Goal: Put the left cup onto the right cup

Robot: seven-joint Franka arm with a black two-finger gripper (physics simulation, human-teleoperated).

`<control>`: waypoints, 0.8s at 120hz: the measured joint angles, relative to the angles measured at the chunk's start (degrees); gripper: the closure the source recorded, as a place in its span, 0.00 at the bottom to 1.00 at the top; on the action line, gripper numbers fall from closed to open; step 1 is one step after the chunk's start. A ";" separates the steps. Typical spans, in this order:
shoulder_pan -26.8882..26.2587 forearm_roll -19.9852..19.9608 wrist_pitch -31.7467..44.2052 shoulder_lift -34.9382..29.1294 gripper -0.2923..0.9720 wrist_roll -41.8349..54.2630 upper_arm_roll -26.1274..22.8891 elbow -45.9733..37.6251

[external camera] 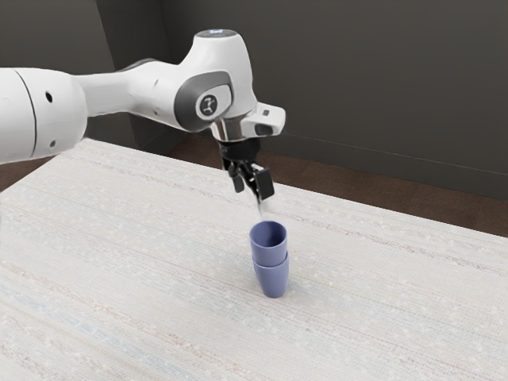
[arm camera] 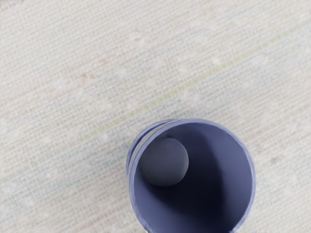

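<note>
Two blue-violet cups stand stacked on the table. The upper cup point(external camera: 268, 240) sits nested in the lower cup point(external camera: 272, 279), both upright. My black gripper point(external camera: 252, 192) hangs just above and slightly to the exterior view's left of the stack, open, with nothing between its fingers and apart from the cups. In the wrist view I look down into the upper cup point(arm camera: 214, 184); its dark round bottom shows inside. A thin sliver of the lower cup's rim point(arm camera: 130, 154) peeks out beside it.
The pale woven table top point(external camera: 119, 262) stretches widely around the stack on all sides. Behind the table's far edge lie a brown floor strip point(external camera: 381, 186) and a dark wall.
</note>
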 joint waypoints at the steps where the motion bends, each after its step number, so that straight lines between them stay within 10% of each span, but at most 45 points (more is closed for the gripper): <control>1: 0.00 0.00 -0.09 -0.17 0.24 0.00 0.00 0.00; 96: 5.59 0.92 -17.32 -10.59 0.23 -4.09 4.05 5.24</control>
